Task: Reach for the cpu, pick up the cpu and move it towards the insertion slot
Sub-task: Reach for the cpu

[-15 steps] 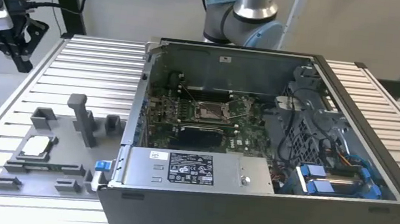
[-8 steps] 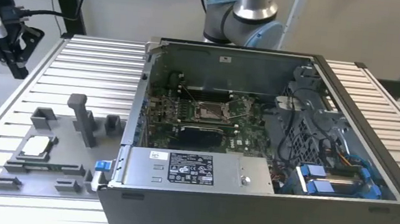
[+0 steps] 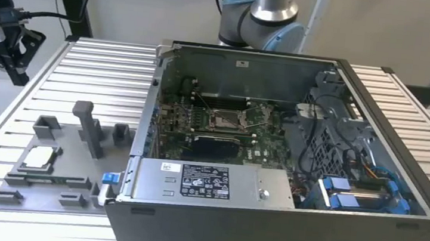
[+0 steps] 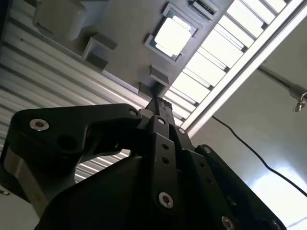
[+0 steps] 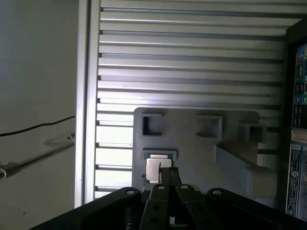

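Note:
The cpu (image 3: 40, 159) is a small silvery square lying flat in a pocket of the grey fixture plate (image 3: 48, 182) at the exterior view's left. Both wrist views show the cpu (image 4: 173, 35) (image 5: 152, 166) seated in that pocket. My gripper (image 3: 12, 57) hangs high above the table's far left corner, well clear of the chip. Its black fingers (image 4: 156, 106) (image 5: 168, 175) are pressed together with nothing between them. The insertion slot (image 3: 224, 120) sits on the green board inside the open computer case, its metal frame raised.
The open computer case (image 3: 369, 173) takes up the table's middle and right. A tall grey post (image 3: 87, 128) and several small blocks rise from the fixture plate. The slatted metal table (image 3: 99, 78) ends just left of the fixture. A cable (image 5: 38, 127) lies on the floor.

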